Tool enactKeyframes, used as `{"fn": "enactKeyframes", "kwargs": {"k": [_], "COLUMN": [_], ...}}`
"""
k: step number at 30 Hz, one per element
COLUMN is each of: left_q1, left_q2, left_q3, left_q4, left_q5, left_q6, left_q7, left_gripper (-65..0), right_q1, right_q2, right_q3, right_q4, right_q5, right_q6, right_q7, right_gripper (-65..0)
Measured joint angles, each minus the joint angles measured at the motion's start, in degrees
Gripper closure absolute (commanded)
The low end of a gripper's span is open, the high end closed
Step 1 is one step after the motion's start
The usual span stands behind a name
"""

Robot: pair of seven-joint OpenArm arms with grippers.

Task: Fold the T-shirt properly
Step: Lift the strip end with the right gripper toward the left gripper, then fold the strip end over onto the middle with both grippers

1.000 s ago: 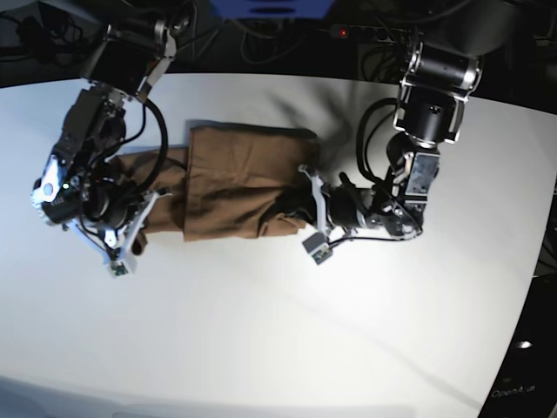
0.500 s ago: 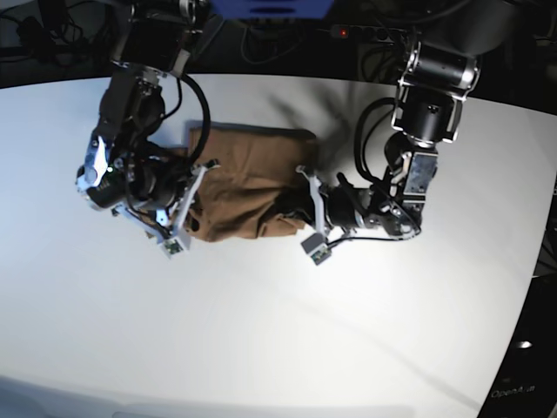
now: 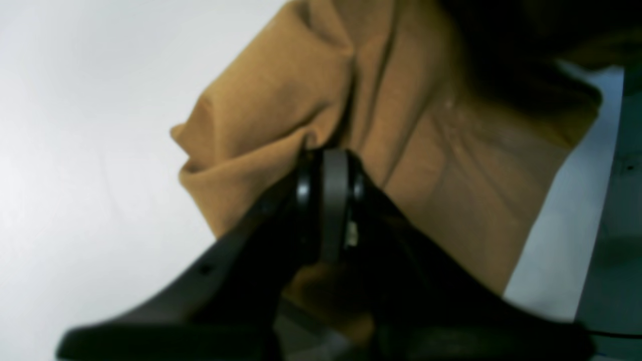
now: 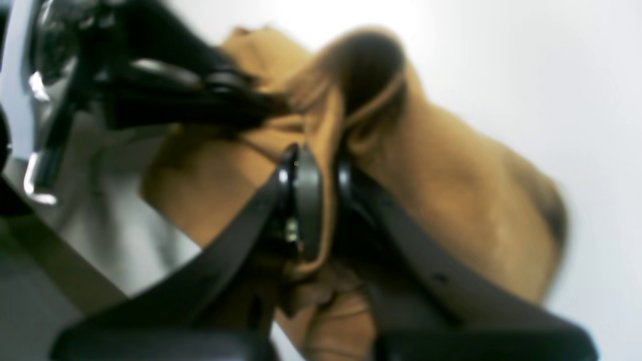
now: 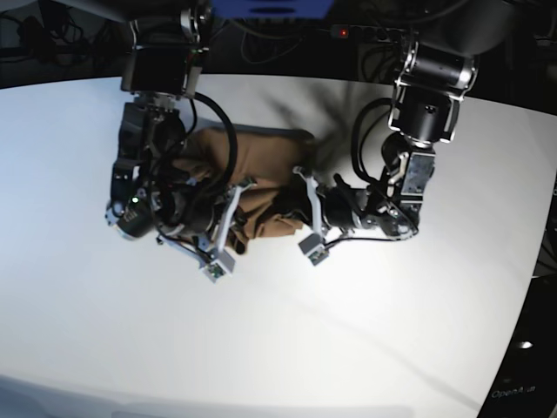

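Observation:
The brown T-shirt [image 5: 265, 165] lies bunched on the white table [image 5: 365, 331] between my two arms. My right gripper [image 4: 323, 165] is shut on a fold of the T-shirt [image 4: 451, 190], with cloth pinched between its fingers and draped over them. In the base view this gripper [image 5: 233, 202] hangs over the shirt's left part. My left gripper [image 3: 328, 160] is shut on a doubled edge of the T-shirt [image 3: 441, 150]. In the base view it [image 5: 291, 207] sits at the shirt's right end. The shirt's neck is hidden.
Beyond the table's far edge are dark cables and a power strip with a red light [image 5: 344, 33]. The table's curved right edge [image 5: 533, 261] drops into darkness. In the right wrist view, my other arm's black fingers [image 4: 200, 95] stand close by at the upper left.
My right arm has swung from the table's left side toward the centre, carrying the shirt's left end over the rest. The left arm has barely moved.

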State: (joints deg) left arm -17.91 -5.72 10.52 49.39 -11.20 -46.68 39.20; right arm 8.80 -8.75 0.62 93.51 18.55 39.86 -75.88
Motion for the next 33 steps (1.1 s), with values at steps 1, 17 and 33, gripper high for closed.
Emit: {"fn": "enactKeyframes", "kwargs": {"k": [1, 17, 33], "left_q1": [0.11, 0.17, 0.92], "left_q2": [0.0, 0.35, 1.29], "left_q3": [-0.04, -0.22, -3.89], "left_q4": [0.0, 0.0, 0.0], "left_q5": [0.0, 0.0, 0.26], "left_q6": [0.09, 0.17, -0.24], "left_q7": [-0.09, -0.17, -0.11], "left_gripper": [-4.1, -4.1, -4.0], "right_q1": [-0.2, 5.22, 2.19], "right_q2": [0.02, 0.13, 0.68], "right_q3": [-0.44, -1.51, -6.19], "right_q4": [-0.98, -14.23, -13.64], "right_q5": [-0.07, 9.09, 14.29], "right_q6": [0.0, -4.0, -6.49], "right_q7": [1.2, 4.76, 9.18], "right_gripper": [-1.0, -1.3, -1.3]}}
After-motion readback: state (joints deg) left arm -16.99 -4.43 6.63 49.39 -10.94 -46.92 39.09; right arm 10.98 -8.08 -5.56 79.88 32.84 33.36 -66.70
